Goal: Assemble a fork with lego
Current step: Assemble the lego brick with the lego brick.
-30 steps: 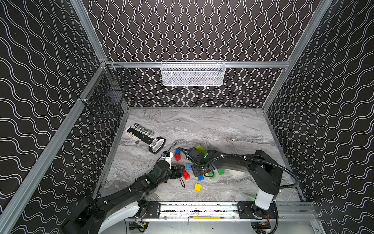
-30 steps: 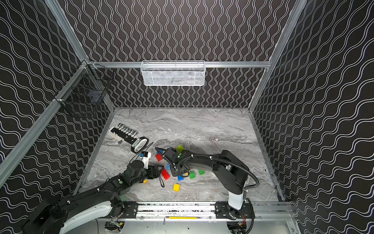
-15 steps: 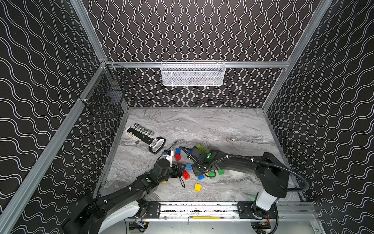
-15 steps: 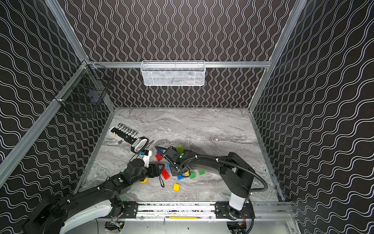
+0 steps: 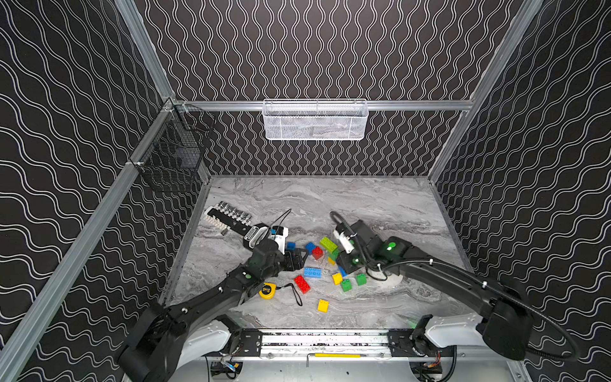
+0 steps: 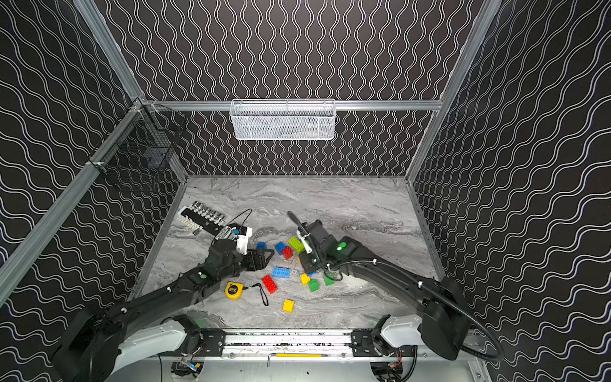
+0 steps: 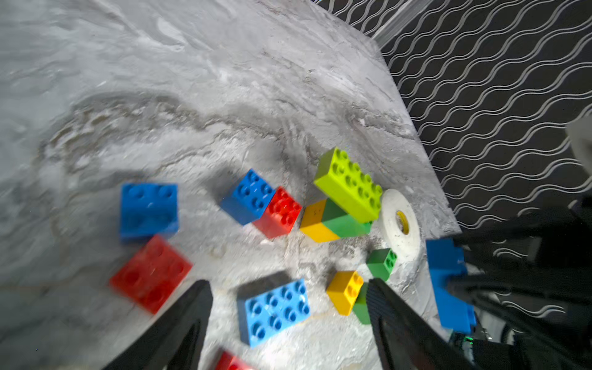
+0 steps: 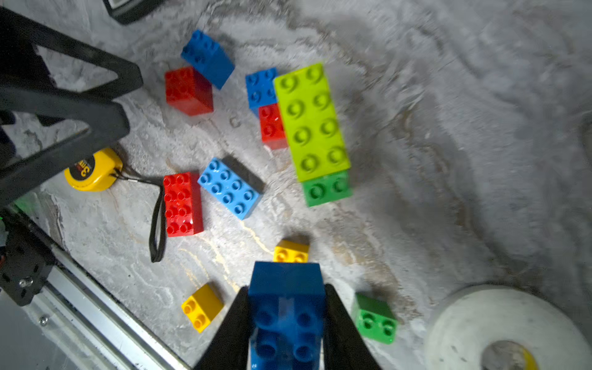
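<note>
- The right claw (image 8: 286, 290) is clamped on a dark blue brick (image 8: 286, 307). The brick's studded face is turned toward the right wrist camera. Its length runs along the fingers, plain end outward, and the near end is cut off by the frame edge.
- The left wrist view shows that same brick (image 7: 447, 272) from the side, just beside a white tape roll (image 7: 400, 224). In both top views the right wrist covers nearly all of it.
- The left claw (image 7: 288, 283) stands wide with nothing gripped. It is held high near a light blue oblong brick (image 7: 275, 310) that lies flat on the table (image 5: 330, 198), studs up.
- In a top view this brick (image 5: 312, 272) has its long axis running across the table, side to side.
- A red oblong brick (image 5: 302, 283) lies just beside it, studs up, long axis on a diagonal.
- A lime oblong brick (image 8: 310, 121) sits tilted on top of other bricks. The right wrist view shows only a green brick (image 8: 326, 189) poking out from under one end. The left wrist view also shows a yellow brick (image 7: 315, 221) beneath it.
- A yellow tape measure (image 8: 93, 173) lies near the red oblong brick, its strap touching the brick's side. The left wrist view does not show it.
</note>
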Controlling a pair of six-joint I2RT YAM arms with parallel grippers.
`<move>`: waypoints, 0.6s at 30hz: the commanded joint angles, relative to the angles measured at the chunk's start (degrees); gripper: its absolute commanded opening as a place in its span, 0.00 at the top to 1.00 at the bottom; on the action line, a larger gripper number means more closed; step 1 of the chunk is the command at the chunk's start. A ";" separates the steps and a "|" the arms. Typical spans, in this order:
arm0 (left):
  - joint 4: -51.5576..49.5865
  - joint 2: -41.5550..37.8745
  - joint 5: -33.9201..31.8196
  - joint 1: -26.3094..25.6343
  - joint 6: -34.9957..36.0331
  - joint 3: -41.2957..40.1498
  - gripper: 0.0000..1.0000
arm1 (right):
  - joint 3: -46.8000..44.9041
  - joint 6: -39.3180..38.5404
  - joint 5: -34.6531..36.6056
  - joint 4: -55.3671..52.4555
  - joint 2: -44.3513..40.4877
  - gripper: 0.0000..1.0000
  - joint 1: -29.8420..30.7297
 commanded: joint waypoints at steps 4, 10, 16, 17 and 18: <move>7.79 10.15 12.44 3.90 1.91 8.31 0.18 | 7.01 -12.34 -0.66 -9.43 5.02 0.84 -2.98; 9.94 19.55 20.20 7.42 0.09 14.53 0.18 | 14.40 -15.47 2.45 -13.07 12.58 0.84 -3.02; 12.84 26.17 27.41 8.74 -2.36 17.92 0.24 | 17.80 -17.63 2.06 -13.77 16.72 0.83 -3.02; 13.10 26.77 28.19 8.75 -2.47 18.33 0.26 | 18.16 -18.04 1.83 -13.92 17.20 0.83 -3.02; 12.79 27.30 28.82 8.74 -2.39 18.71 0.27 | 18.44 -18.26 1.80 -14.17 17.67 0.83 -3.01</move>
